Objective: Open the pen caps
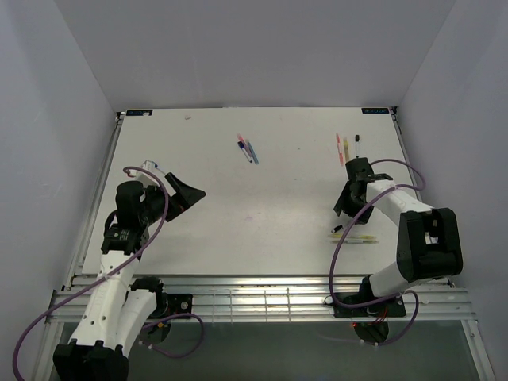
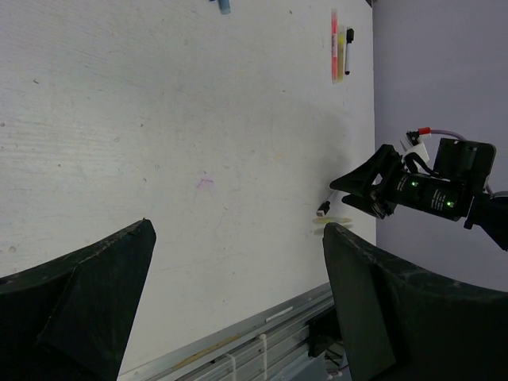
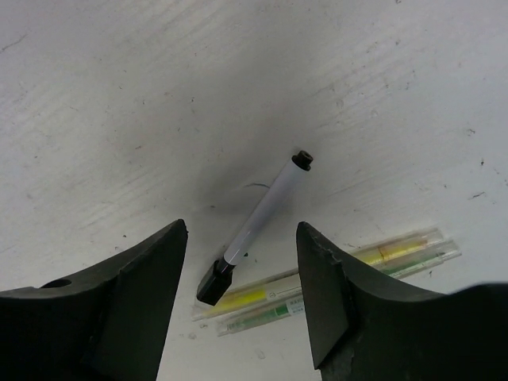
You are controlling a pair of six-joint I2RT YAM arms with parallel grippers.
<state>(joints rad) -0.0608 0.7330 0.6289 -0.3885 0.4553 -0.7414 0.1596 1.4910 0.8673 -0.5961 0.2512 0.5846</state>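
Observation:
A white pen lies on the table with its black pen cap still on, just below my right gripper, which hangs open above it with a finger on each side. Touching the cap end are a yellow pen and a green pen, side by side. From above, this group sits at the right front, under the right gripper. My left gripper is open and empty at the left, far from any pen.
Pink, yellow and black-and-white pens lie at the back right. A pink and a blue pen lie at the back centre. A metal rail runs along the table's near edge. Grey walls close in both sides.

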